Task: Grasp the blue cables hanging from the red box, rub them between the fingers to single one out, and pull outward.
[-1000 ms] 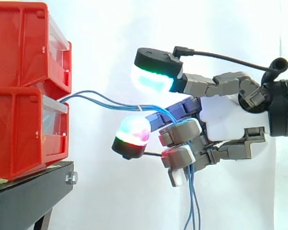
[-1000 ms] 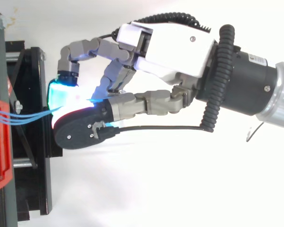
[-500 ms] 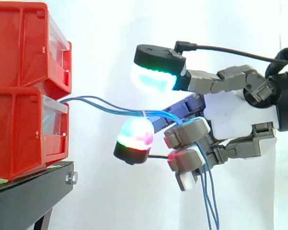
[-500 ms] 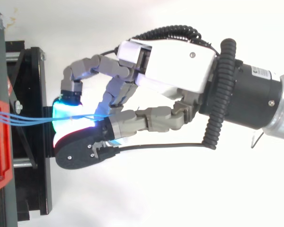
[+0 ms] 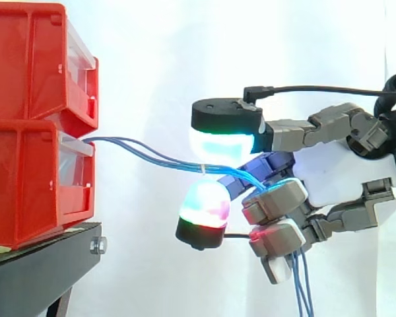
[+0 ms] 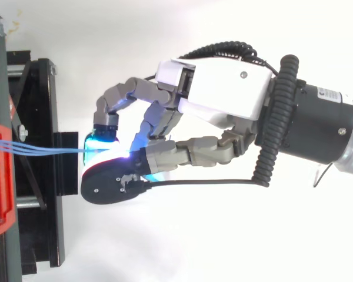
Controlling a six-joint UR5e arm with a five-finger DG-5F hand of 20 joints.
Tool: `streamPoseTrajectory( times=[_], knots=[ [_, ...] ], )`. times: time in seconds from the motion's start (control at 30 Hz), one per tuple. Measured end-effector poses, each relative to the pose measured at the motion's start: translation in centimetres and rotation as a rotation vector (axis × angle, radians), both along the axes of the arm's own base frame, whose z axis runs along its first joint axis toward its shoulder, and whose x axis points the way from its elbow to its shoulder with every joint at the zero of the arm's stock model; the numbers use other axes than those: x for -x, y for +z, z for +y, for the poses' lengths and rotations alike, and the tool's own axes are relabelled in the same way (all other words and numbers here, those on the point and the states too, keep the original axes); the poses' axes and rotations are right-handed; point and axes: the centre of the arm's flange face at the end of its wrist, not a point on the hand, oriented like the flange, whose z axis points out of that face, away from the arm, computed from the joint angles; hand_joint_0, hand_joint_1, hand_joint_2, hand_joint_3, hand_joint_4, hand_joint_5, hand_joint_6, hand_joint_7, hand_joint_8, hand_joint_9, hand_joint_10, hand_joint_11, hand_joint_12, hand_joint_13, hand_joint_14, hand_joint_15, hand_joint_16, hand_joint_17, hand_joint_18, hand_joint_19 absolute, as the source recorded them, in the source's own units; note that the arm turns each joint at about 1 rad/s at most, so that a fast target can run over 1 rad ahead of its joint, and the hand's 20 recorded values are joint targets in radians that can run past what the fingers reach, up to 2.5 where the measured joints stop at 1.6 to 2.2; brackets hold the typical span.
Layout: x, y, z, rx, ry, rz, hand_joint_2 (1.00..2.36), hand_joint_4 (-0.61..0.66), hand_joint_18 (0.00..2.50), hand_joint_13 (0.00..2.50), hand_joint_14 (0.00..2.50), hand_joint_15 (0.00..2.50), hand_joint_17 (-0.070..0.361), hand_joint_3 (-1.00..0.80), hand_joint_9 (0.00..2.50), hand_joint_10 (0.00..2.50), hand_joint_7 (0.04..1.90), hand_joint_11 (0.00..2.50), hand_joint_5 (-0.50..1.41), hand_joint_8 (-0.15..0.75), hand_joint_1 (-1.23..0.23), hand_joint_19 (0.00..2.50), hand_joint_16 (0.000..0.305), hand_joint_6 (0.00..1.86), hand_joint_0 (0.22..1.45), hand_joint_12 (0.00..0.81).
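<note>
Your blue cables (image 5: 145, 153) lie to the left of the hand (image 5: 336, 178) in the side view. They run almost level from the clear front of the lower red box (image 5: 26, 178) out to the fingers, sagging a little on the way. That line from box to hand is the axis your pull has to follow: outward means away from the box, toward the view's right edge.

The hand is curled round the bundle. The cables pass between the upper pad (image 5: 223, 140) and the lower pad (image 5: 206, 205), bend over the curled fingers behind, and drop loose below the hand. The 2 pads sit close above and below the strands, but you cannot tell here how hard they press. More than 1 strand shows in the span, so I judge none is singled out yet.

A small pale band (image 5: 202, 170) seems to wrap the strands just where they enter the pads, and it may hinder separating them. From above, the cables (image 6: 41, 150) leave the box as a tight fan and meet the hand (image 6: 223, 82) just beyond the black stand (image 6: 41, 106). A 2nd red box (image 5: 26, 59) sits on the lower one. I see nothing blocking the outward path.
</note>
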Motion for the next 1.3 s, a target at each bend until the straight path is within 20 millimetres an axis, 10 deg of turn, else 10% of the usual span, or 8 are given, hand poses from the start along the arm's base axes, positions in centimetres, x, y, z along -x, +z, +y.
streamPoseTrajectory(
  times=[1.3],
  knots=[
    [0.4,3.2,-0.7,0.032,0.001,-0.024,1.00,0.22,0.81,1.16,0.03,1.21,0.100,-0.47,1.13,0.33,0.94,1.46,-0.16,0.244,-0.64,0.85,0.045,0.76,0.54,0.342]
  ],
)
